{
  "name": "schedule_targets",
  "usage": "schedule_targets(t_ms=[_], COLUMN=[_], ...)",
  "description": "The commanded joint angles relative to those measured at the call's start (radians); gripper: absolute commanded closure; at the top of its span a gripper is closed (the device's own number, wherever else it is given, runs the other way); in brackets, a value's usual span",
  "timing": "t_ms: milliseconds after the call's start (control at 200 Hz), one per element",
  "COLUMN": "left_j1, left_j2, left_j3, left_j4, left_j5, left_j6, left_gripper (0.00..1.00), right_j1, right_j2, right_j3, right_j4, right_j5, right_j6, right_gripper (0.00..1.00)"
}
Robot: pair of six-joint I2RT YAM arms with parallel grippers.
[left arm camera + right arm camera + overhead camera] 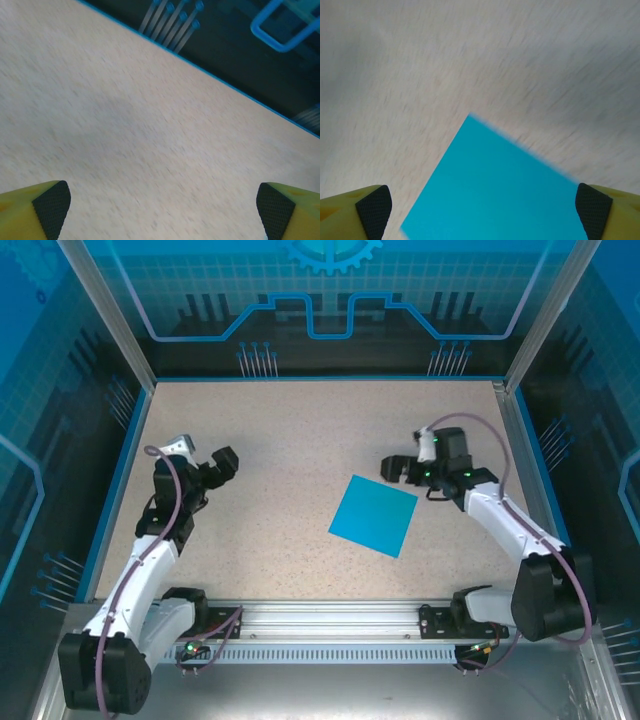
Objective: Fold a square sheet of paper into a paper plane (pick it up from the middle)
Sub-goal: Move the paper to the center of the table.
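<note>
Sheet point(373, 515) flat, cyan, uncreased; left tool point(162, 207), right tool point(483, 210) wide open, empty.

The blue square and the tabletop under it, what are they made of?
The blue square looks like thin matte paper: it lies dead flat, evenly cyan, no gloss. The tabletop seems a speckled beige laminate or stone-look board; which, the look leaves open.

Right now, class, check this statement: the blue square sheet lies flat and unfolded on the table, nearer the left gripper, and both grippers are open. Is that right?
Not quite. The square sheet of paper lies nearer the right gripper, not the left gripper, as the top external view shows. It does lie flat and unfolded on the table, and both grippers are open.
</note>
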Motion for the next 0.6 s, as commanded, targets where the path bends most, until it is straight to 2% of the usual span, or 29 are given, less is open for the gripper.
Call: schedule_targets(t_ms=[0,70,155,375,500,595], left_j1=[0.003,-0.010,-0.050,-0.226,-0.248,-0.250], left_j2=[0.005,0.022,0.029,0.084,0.103,0.094], left_j3=[-0.022,-0.025,-0.039,-0.050,-0.054,-0.066], left_j4=[-0.085,-0.102,-0.104,-0.080,-0.072,-0.067], left_j5=[0.247,0.302,0.309,0.269,0.253,0.233], left_j6=[-0.103,-0.111,-0.115,-0.094,-0.096,-0.101], left_gripper=[0.01,0.01,0.01,0.01,0.01,0.01], right_j1=[0.103,0.155,0.188,0.231,0.268,0.292], right_j2=[0.038,0.067,0.117,0.290,0.398,0.473], right_j3=[-0.007,0.003,0.018,0.120,0.213,0.262], right_j4=[-0.127,-0.146,-0.165,-0.182,-0.247,-0.262], right_j5=[-0.029,0.008,0.094,0.096,0.159,0.158], right_j6=[0.102,0.110,0.130,0.132,0.113,0.082], right_gripper=[0.03,0.05,0.08,0.13,0.14,0.14])
